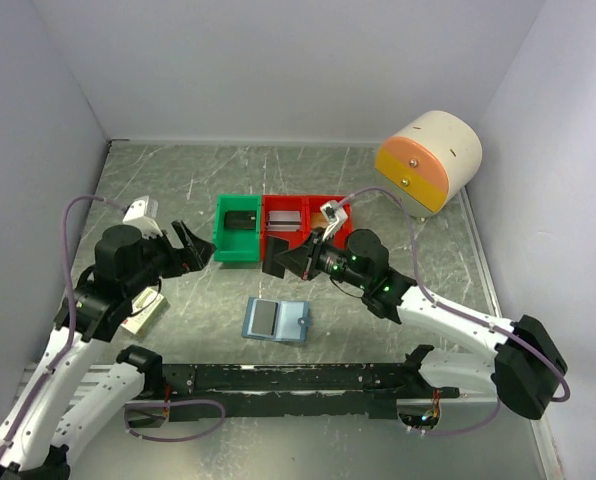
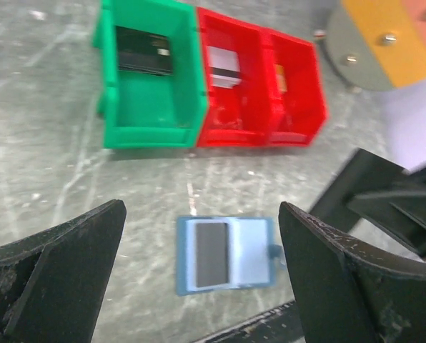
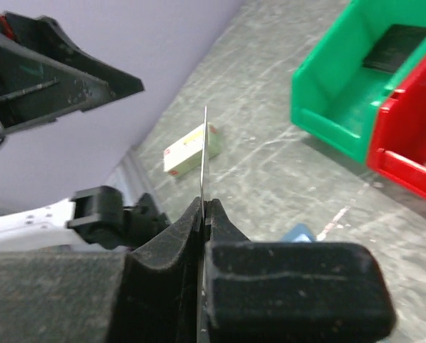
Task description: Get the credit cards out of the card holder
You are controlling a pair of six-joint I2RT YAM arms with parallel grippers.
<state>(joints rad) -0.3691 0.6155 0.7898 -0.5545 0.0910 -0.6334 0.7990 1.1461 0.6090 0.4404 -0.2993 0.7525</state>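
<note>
Pinching a thin card (image 3: 204,150) edge-on in the closed right gripper (image 3: 202,207), by its lower edge only; may twist or slip loose on a fast swing; nothing in the left gripper (image 2: 202,209), spread wide; on the table (image 1: 178,180) between the arms, the open wallet (image 1: 278,320) with a dark card (image 2: 211,251) inside; could drag along, unpinned, when that is pulled.

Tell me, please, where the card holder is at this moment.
In the top view the card holder lies open on the table near the centre, between the green bin and the black rail.
</note>
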